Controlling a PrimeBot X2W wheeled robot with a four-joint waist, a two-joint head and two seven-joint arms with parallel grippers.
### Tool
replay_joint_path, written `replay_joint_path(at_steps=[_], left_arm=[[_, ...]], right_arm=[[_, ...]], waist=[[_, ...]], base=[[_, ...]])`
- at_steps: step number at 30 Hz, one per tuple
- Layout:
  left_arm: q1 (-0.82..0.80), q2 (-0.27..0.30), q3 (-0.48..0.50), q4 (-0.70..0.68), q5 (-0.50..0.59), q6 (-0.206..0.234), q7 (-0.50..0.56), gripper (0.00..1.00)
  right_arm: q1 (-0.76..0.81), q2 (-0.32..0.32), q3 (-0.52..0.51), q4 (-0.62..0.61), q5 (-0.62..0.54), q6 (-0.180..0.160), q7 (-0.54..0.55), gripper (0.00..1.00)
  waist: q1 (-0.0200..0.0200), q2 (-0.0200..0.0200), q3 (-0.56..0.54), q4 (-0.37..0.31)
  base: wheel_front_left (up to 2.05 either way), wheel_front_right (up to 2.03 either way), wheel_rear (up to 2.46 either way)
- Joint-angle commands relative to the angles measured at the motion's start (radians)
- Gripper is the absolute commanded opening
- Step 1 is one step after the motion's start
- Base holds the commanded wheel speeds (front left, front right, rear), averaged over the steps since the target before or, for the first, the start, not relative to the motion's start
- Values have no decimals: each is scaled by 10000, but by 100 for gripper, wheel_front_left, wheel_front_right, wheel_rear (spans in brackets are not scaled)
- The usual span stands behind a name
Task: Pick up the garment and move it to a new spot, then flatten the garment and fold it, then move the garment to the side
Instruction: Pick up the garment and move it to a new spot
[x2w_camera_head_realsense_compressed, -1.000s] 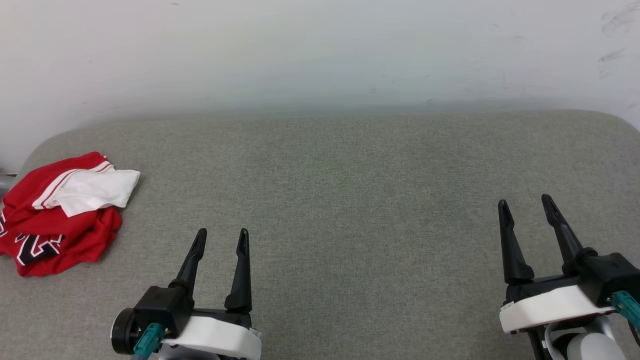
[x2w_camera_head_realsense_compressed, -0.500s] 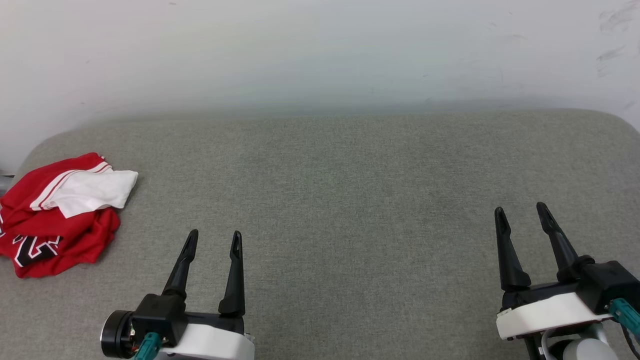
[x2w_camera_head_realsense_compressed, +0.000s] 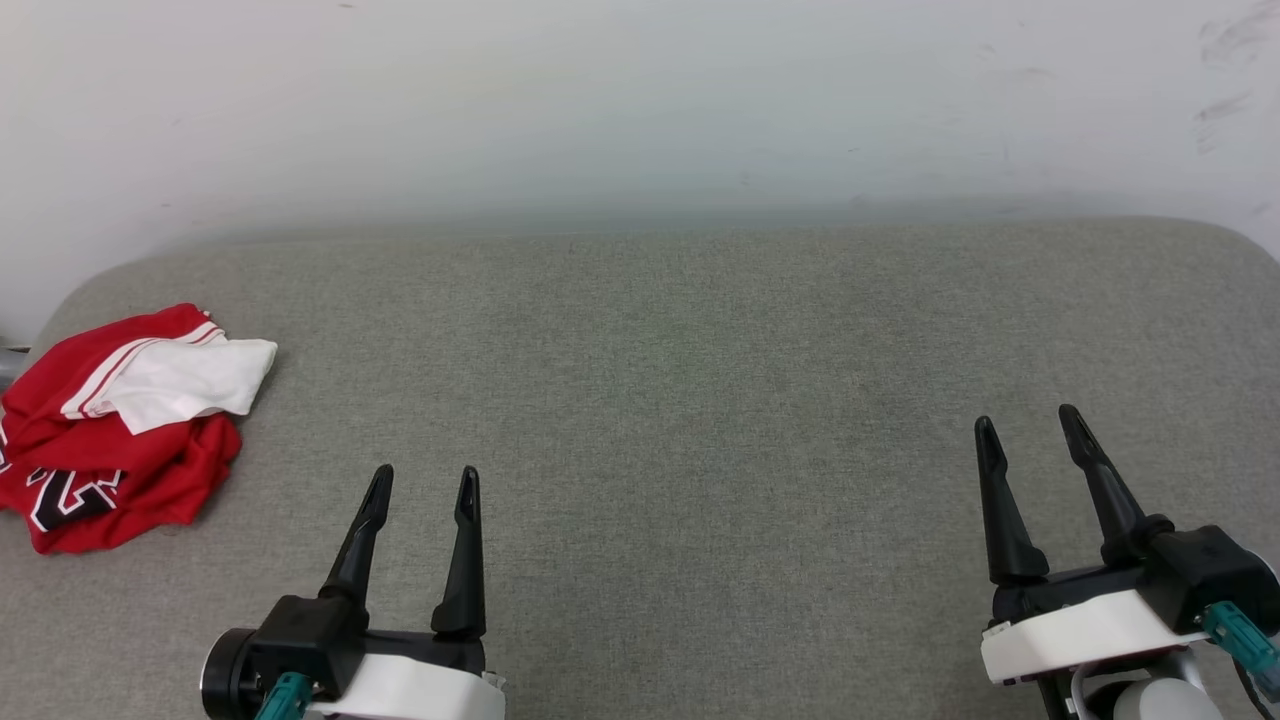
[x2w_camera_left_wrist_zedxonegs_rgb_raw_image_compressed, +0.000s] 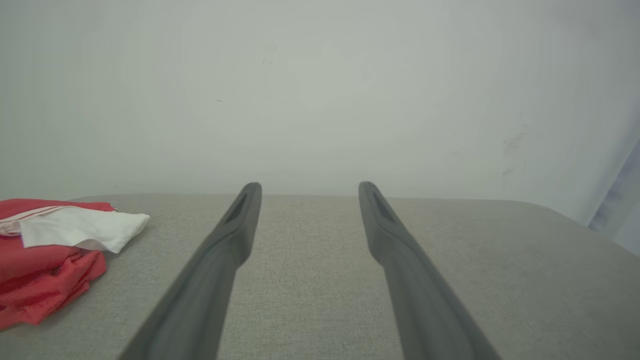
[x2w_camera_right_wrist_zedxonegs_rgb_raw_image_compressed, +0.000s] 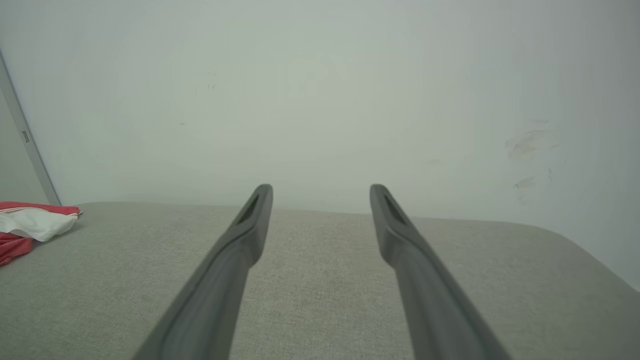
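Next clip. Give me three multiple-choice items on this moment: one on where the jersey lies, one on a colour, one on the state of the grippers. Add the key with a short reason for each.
1. Where does the garment lie on the grey cushion?
A. Between the two grippers
B. At the cushion's left end, to the left of the left gripper
C. At the cushion's right end

2. What colour is the sleeve lying on top of the red heap?
A. Blue
B. Black
C. White

3. How do the left gripper and the right gripper stand?
A. Both open, holding nothing
B. Both shut on the garment
C. One open, one shut

Key:
1 B: the head view shows the crumpled garment at the left end, apart from both grippers.
2 C: the white sleeve with striped trim rests on the red cloth.
3 A: each gripper's fingers are spread, with bare cushion between them.
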Motion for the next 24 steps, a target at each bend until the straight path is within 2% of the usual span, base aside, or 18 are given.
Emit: replay_joint_path(at_steps=[1, 7, 18, 24], left_arm=[[113, -13, 55, 66, -206, -50, -54, 100], [96, -15, 161, 414, -708, -244, -43, 100], [70, -15, 193, 673, -888, -338, -43, 100], [73, -14, 216, 782, -874, -363, -43, 100]], right_arm=[[100, -1, 25, 44, 101, -7, -28, 100], [101, -1, 39, 164, 253, -7, -28, 100], [116, -1, 30, 315, 98, -7, -28, 100], [183, -1, 99, 332, 107, -7, -26, 100]], waist=[[0, 0, -1, 16], [0, 0, -16, 62], [0, 0, -55, 161], [0, 0, -79, 453]], base=[[0, 0, 0], [0, 0, 0], [0, 0, 0], [0, 0, 0]])
